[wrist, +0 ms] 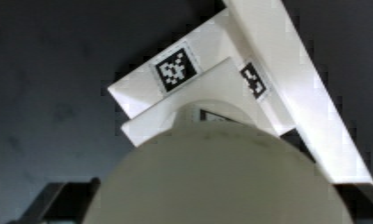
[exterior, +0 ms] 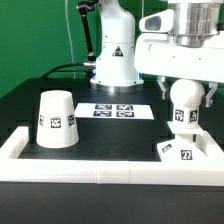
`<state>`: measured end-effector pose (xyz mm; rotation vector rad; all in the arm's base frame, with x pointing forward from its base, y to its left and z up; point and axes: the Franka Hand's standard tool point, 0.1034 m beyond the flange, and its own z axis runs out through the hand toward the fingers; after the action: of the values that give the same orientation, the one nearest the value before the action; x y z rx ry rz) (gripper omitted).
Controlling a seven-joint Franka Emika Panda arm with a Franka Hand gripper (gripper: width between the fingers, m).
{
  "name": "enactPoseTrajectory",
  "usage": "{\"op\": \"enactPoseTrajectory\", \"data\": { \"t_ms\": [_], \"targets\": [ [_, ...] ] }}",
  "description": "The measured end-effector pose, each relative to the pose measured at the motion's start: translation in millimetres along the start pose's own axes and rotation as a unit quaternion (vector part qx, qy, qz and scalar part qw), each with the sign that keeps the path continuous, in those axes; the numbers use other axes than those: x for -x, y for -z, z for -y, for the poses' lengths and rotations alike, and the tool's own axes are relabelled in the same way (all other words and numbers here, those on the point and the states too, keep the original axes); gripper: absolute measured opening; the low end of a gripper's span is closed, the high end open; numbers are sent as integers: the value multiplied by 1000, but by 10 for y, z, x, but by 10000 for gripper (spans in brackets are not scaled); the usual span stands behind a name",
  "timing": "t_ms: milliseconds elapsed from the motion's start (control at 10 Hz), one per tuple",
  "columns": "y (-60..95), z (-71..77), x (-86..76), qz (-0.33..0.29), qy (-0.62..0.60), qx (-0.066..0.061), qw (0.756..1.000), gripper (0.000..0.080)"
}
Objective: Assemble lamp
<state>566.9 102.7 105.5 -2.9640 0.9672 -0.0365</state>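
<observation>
My gripper is shut on the white round bulb and holds it upright by its globe, neck down, at the exterior view's right. The bulb sits on the flat square base, which lies in the front right corner against the white wall. In the wrist view the bulb fills the foreground, with a dark finger beside it, and the base shows past it with its tag. The cup-shaped shade stands mouth down at the exterior view's left.
The marker board lies flat at mid table. A low white wall runs along the front and sides and also shows in the wrist view. The arm's white pedestal stands behind.
</observation>
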Motion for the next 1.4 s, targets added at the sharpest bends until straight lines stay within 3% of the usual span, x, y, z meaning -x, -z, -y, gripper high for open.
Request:
{"op": "enactPoseTrajectory", "data": {
  "t_ms": [400,900,1300,1400],
  "targets": [
    [1,9,9,10,-133,-8,991,576],
    [-1,27,8,49,-390,-26,919,576],
    [8,58,33,66,-477,-26,876,576],
    [6,61,39,66,-476,-26,877,576]
  ]
}}
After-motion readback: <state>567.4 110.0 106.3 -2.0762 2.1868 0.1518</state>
